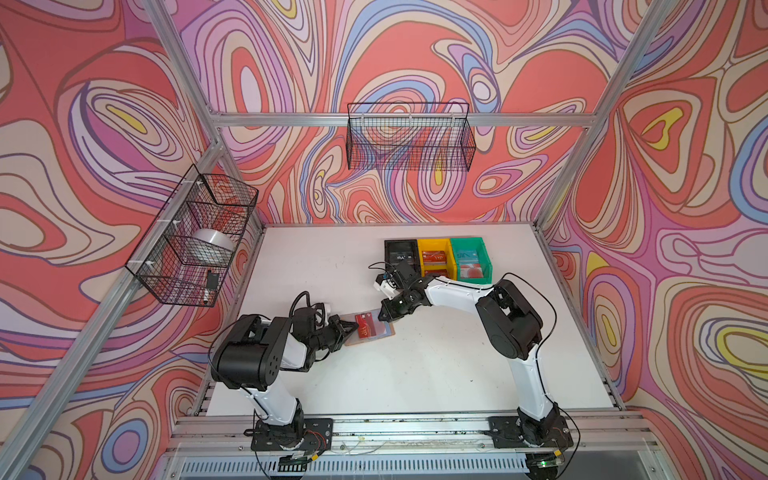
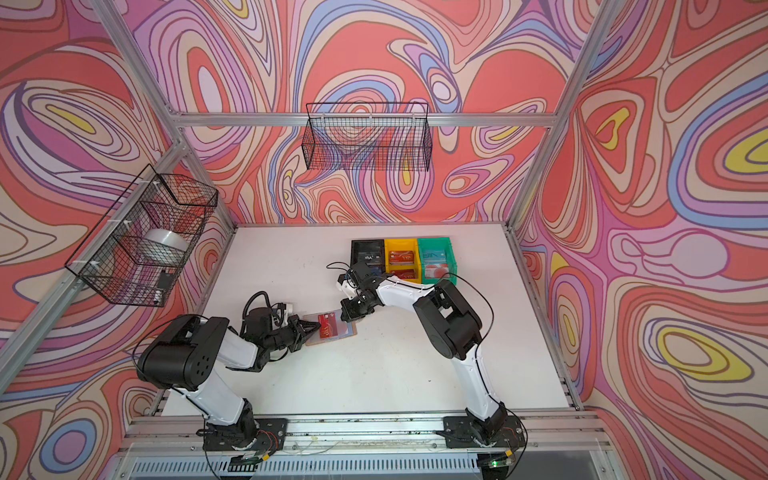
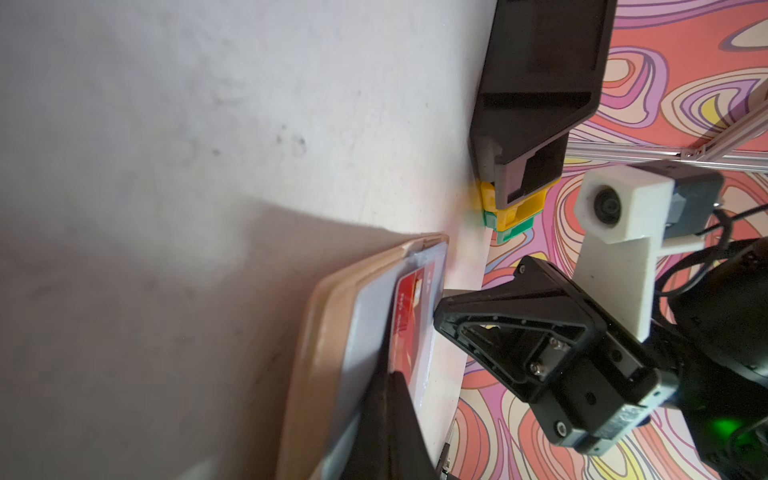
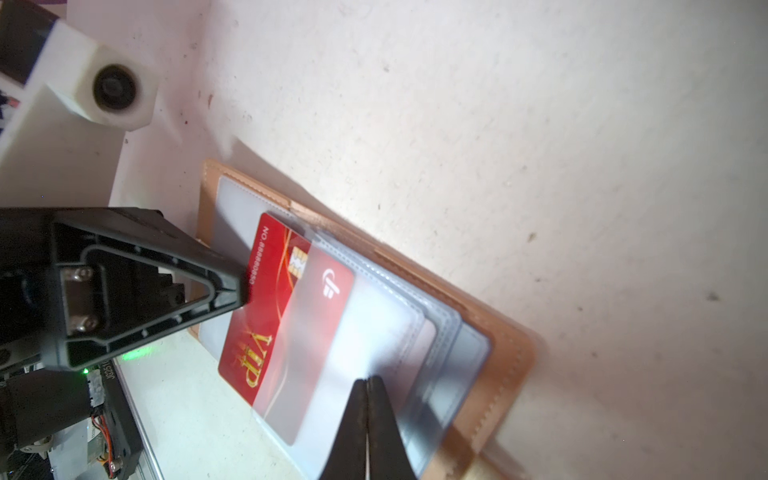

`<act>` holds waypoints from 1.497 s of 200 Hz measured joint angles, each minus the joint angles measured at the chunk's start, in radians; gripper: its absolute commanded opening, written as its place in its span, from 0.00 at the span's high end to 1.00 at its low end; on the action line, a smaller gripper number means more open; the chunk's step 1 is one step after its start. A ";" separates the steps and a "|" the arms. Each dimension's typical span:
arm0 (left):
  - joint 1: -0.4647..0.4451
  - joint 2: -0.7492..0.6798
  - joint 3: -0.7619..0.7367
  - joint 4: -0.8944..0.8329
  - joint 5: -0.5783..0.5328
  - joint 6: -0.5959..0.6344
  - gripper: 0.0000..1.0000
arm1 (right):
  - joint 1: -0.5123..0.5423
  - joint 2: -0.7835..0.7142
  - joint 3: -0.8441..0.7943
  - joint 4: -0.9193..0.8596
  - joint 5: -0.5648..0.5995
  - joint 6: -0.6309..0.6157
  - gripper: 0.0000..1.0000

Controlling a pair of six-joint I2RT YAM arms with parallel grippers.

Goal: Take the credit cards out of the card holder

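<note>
Mid-extraction: left pincer (image 4: pixel 243 286) clenches a red plastic VIP card (image 4: pixel 266 316), half out of a clear plastic sleeve (image 4: pixel 374 332) (tan leather-look card holder (image 4: pixel 503 361) lies open on the white desk (image 1: pixel 415 374)); right pincer (image 4: pixel 368 386) pinches the sleeve. Next needs a straight, flat pull.

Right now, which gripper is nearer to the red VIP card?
Left. The left gripper is shut on the exposed edge of the red VIP card; the right gripper is over the clear sleeve past its covered end.
</note>
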 measured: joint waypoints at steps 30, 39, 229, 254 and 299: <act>0.008 -0.084 -0.001 -0.087 -0.006 0.022 1.00 | 0.000 0.000 0.000 0.003 -0.014 0.009 0.85; 0.010 -0.122 -0.001 -0.120 -0.008 0.031 1.00 | 0.000 -0.003 -0.001 0.004 -0.019 0.015 0.84; 0.011 -0.572 0.031 -0.547 -0.082 0.102 1.00 | 0.003 -0.119 -0.044 0.093 -0.327 0.131 0.65; 0.011 -0.565 0.010 -0.480 -0.078 0.072 1.00 | 0.003 -0.110 -0.056 0.117 -0.340 0.143 0.64; 0.011 -0.550 -0.009 -0.389 -0.074 0.035 1.00 | 0.003 -0.097 -0.059 0.139 -0.341 0.149 0.63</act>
